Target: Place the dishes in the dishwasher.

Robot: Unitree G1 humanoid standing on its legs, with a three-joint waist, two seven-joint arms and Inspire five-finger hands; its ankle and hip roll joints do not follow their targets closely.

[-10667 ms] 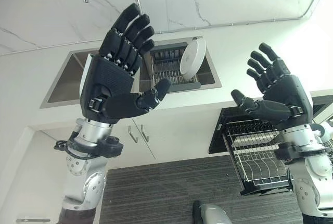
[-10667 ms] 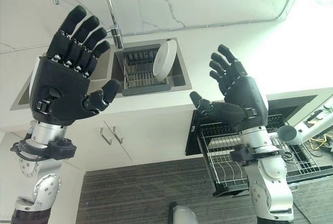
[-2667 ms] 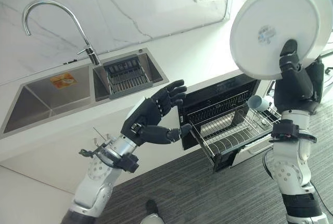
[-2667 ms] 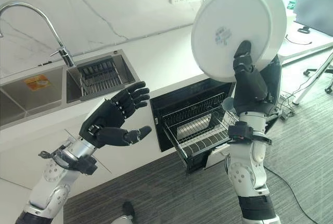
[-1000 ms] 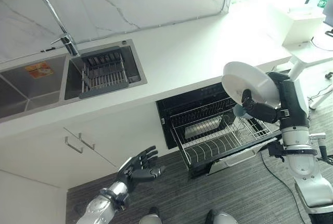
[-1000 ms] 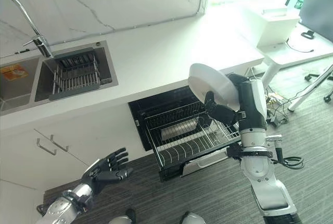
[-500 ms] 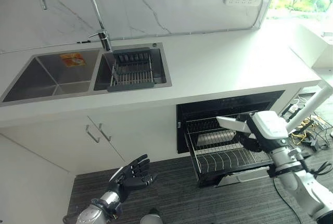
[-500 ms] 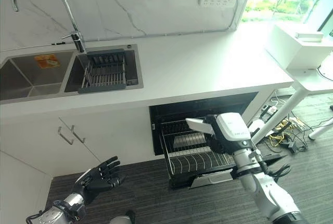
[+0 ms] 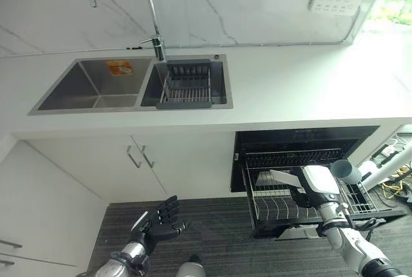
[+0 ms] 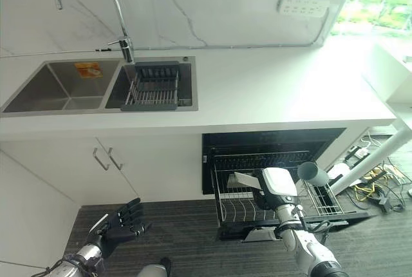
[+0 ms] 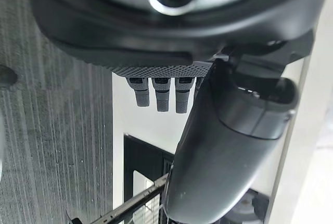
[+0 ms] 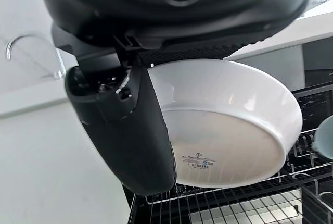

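Note:
My right hand (image 9: 313, 183) is shut on a white plate (image 12: 229, 125), the thumb (image 12: 130, 125) pressed across its underside. The plate (image 9: 283, 178) is held upright, just over the left part of the pulled-out dishwasher rack (image 9: 267, 207). A grey-blue cup (image 9: 344, 171) stands at the rack's right side, close to the hand. My left hand (image 9: 158, 219) hangs open low over the dark floor, left of the dishwasher, with its fingers (image 11: 158, 94) straight and nothing in it.
The dishwasher's dark opening (image 9: 302, 142) sits under the white counter (image 9: 302, 90). A double sink (image 9: 96, 90) with a dish rack (image 9: 187, 84) and a tall tap (image 9: 151, 19) lies at the left. White cabinet doors with handles (image 9: 138, 156) stand beside the dishwasher.
The camera has shifted. My right hand has closed on the plate from the sink and brought it down to just over the dishwasher rack. The left hand has dropped low and stays open.

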